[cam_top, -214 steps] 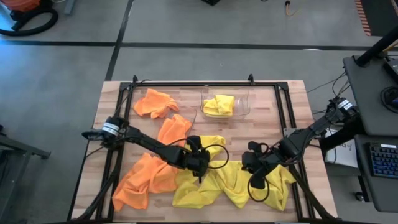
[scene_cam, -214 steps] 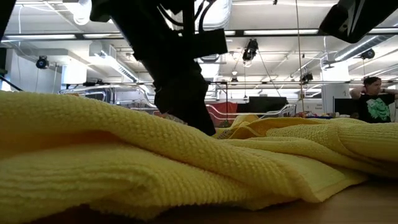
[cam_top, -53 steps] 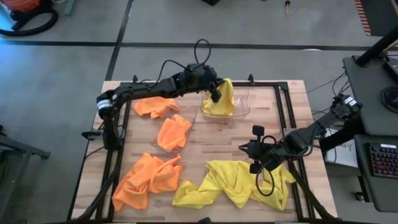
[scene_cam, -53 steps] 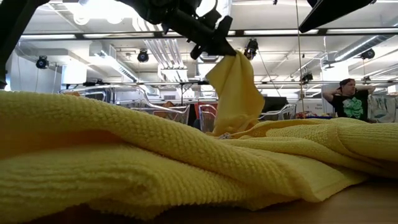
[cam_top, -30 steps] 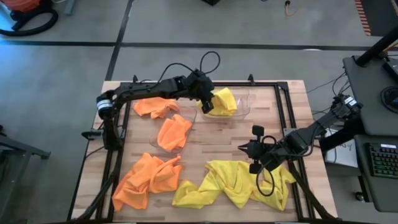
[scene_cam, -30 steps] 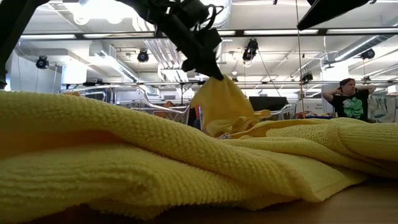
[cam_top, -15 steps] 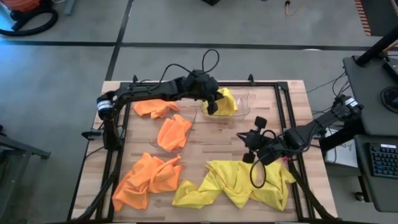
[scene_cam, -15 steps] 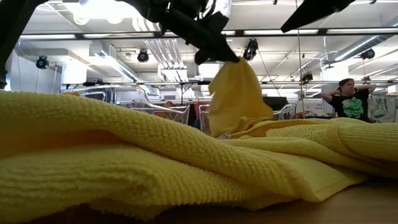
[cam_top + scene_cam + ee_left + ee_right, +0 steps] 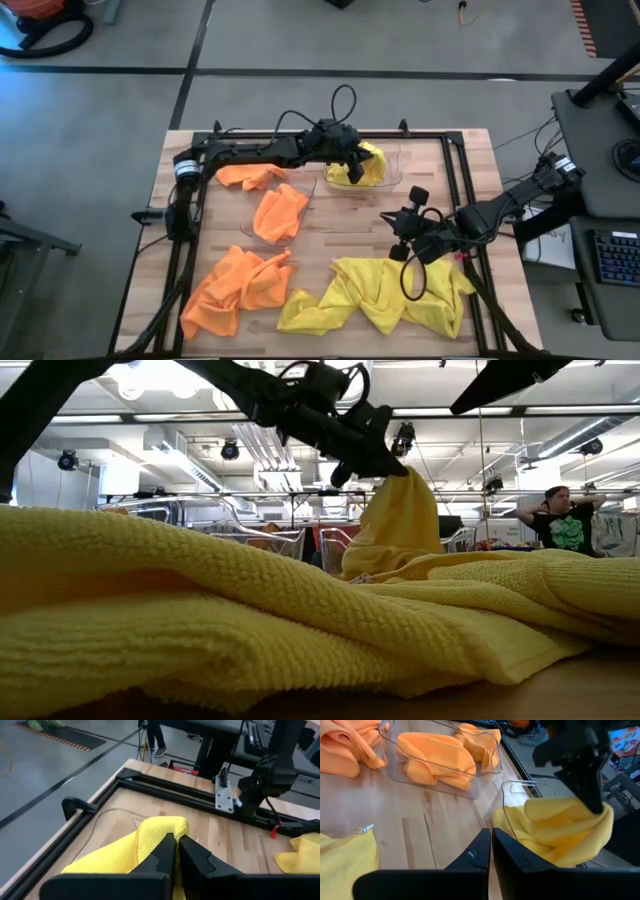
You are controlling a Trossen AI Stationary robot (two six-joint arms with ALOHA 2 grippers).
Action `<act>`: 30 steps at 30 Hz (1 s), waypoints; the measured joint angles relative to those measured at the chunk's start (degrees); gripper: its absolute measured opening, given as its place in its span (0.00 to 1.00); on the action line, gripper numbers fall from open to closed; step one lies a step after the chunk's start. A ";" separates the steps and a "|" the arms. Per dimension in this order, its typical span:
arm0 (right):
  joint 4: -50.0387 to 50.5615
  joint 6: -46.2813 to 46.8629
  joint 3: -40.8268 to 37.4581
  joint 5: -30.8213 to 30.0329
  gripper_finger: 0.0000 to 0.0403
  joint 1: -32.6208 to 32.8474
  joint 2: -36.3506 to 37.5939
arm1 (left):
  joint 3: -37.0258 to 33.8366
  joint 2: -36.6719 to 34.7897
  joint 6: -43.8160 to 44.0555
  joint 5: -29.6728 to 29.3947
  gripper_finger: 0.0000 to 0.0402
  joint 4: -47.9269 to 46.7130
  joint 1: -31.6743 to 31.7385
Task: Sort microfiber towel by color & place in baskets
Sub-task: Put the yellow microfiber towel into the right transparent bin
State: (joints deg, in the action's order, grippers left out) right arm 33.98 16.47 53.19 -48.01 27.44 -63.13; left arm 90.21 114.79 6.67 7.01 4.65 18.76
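My left hand (image 9: 352, 166) is pinched shut on a fold of a yellow towel (image 9: 368, 163), holding it over the clear basket (image 9: 392, 172) at upper centre of the high view; the cloth hangs from my fingers in a soft drape, part of it already slumped inside the basket; in the left wrist view the fabric (image 9: 150, 837) bunches up between my two closed fingers. My right hand (image 9: 407, 232) is closed on nothing, hovering right of centre, just above the heap of yellow towels (image 9: 385, 290) at the lower middle of the frame.

The second basket (image 9: 262, 214) sits left of centre with an orange towel (image 9: 278, 211) in it; another orange one (image 9: 247, 168) lies at upper left on the table (image 9: 340, 222), and an orange heap (image 9: 236, 287) spreads at lower left, touching the yellow heap.

I judge this cloth light, limp and grippy, its nap catching on whatever it brushes; it will not slip from a pinch, but it trails and folds as it likes, and a hanging corner could drape over the basket rim; nothing here is fragile. For the next piece I would pinch a raised ridge or a free corner of the heap, not the flat middle, and where two towels overlap I would take the topmost fold alone so that only one lifts.
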 joint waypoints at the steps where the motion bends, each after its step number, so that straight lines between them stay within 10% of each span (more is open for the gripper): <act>1: 0.00 0.00 -0.02 0.00 0.03 0.00 0.00 | 0.00 0.30 0.09 0.00 0.00 0.01 0.01; 30: 0.00 0.64 -1.03 0.17 0.03 0.00 0.00 | 0.00 0.74 -5.48 -8.04 0.00 -26.29 0.27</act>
State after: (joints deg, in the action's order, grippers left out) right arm 33.98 17.11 52.16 -47.83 27.44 -63.13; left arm 90.21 115.52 1.19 -1.04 -21.64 19.03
